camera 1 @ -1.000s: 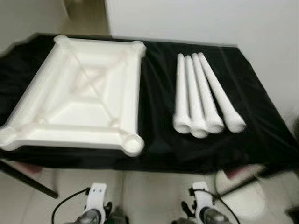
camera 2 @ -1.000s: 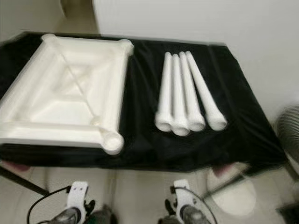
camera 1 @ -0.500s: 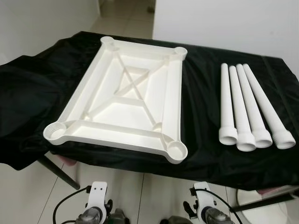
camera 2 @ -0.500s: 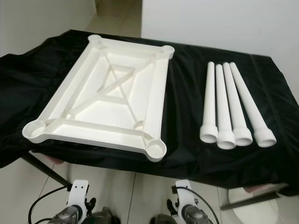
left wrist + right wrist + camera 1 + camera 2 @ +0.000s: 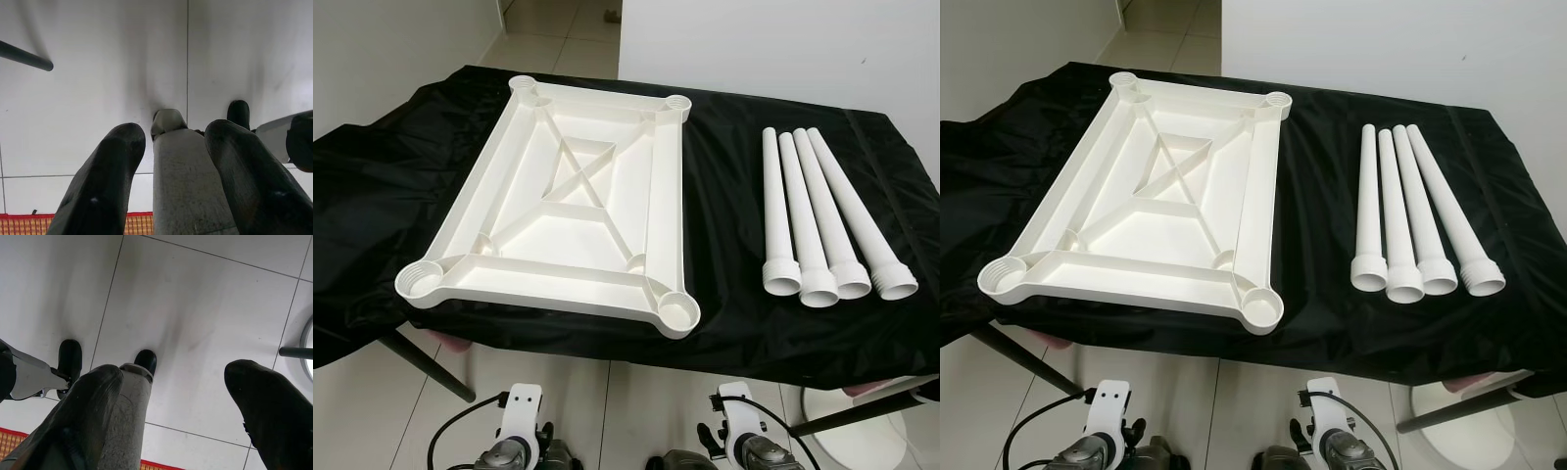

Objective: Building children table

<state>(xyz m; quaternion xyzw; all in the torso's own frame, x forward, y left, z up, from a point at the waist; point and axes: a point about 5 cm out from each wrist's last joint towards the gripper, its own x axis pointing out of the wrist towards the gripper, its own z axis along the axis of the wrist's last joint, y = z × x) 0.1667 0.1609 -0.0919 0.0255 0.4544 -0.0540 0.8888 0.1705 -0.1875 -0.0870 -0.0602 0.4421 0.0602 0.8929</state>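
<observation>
My two head eyes look forward and down from close above the black-draped table [image 5: 744,323], sharing the white tabletop [image 5: 558,206] and four legs [image 5: 1400,215], offset slightly sideways. Both wrist cameras hang low, facing down along their fingers [image 5: 102,181] at the tiled floor [image 5: 195,308], each catching my feet.

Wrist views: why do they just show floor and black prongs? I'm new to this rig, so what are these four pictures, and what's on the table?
A humanoid robot stands before a table draped in black cloth. The two upper pictures come from its head cameras. On the cloth lies a white tabletop, upside down, with a round socket at each corner, and beside it four white legs in a row. The other two pictures look along each hanging arm: the left gripper and right gripper, fingers apart, hold nothing and point at the tiled floor.
</observation>
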